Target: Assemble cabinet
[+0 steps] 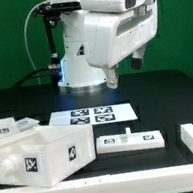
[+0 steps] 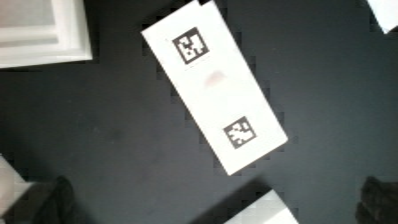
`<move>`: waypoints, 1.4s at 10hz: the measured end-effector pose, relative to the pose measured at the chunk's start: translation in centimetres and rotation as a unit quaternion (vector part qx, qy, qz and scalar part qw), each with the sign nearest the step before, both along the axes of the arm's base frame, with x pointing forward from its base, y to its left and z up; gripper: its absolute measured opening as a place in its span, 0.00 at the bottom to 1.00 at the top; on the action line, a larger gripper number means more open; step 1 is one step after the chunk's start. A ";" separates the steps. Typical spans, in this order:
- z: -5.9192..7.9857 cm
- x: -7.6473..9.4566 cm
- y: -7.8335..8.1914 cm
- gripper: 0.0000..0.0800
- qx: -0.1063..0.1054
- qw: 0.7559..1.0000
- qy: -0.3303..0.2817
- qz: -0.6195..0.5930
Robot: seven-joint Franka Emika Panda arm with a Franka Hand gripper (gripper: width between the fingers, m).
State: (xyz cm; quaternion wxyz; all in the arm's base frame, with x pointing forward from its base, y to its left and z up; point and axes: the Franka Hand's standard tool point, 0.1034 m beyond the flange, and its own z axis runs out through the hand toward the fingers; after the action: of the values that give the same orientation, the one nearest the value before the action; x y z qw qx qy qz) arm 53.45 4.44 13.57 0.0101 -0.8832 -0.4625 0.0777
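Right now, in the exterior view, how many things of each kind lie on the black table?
Open cabinet box: 1
Tagged white part behind the box: 1
Flat two-tag panel: 1
Marker board: 1
White rail, along the front and the exterior view's right: 1
Total: 5

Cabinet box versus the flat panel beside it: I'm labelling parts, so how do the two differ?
The cabinet box is a deep, open-topped shell with inner walls; the flat panel is a thin slab lying flat. The box is much the larger. The box shows a tag on its front wall; the panel carries two on its upper face. Both are white, tagged, and rest on the dark table.
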 end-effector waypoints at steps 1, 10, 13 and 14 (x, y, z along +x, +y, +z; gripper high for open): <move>0.0 0.0 0.0 1.00 0.000 1.000 0.000 0.001; -2.6 -2.1 -0.3 1.00 0.052 0.987 -0.087 -0.127; -2.7 -2.1 -0.3 1.00 0.053 0.985 -0.090 -0.136; -3.0 -2.4 -0.8 1.00 0.059 0.977 -0.107 -0.174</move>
State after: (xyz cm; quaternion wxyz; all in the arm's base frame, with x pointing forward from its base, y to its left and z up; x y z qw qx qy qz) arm 51.04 3.67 10.53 0.0259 -0.9512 -0.3037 -0.0476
